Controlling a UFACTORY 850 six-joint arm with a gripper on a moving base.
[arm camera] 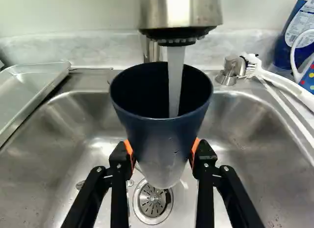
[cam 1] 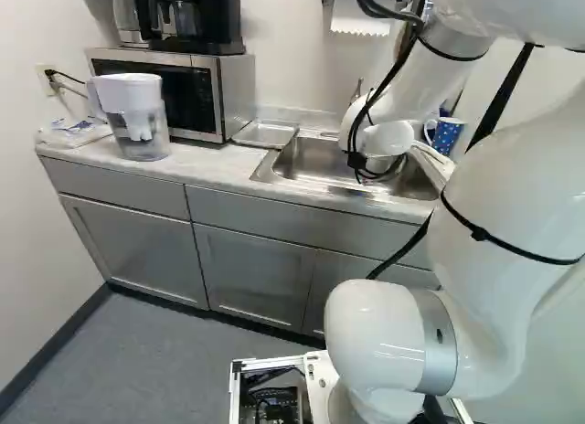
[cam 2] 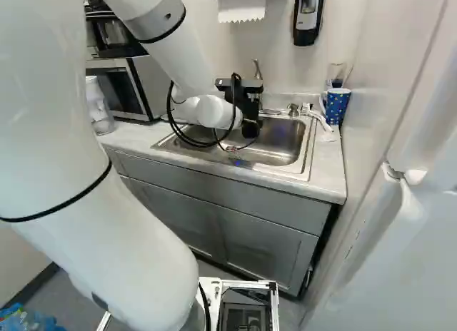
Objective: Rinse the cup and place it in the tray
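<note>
A glossy white arm (cam 1: 388,337) reaches past flat grey cabinet doors (cam 1: 256,269) to the pale, mottled countertop (cam 1: 206,164). Over the brushed-steel sink (arm camera: 93,120), its black tool (cam 2: 248,103) grips a smooth, tapering dark-blue cup (arm camera: 162,144) between orange pads (arm camera: 129,149), mouth up above the round slotted drain (arm camera: 153,201). Water (arm camera: 175,85) streams into the cup from a cylindrical metal faucet (arm camera: 179,9). At left lies a shallow rectangular metal tray (cam 1: 265,133); at far right, a white bristled brush (arm camera: 284,84) lies near a dotted blue mug (cam 2: 336,106).
</note>
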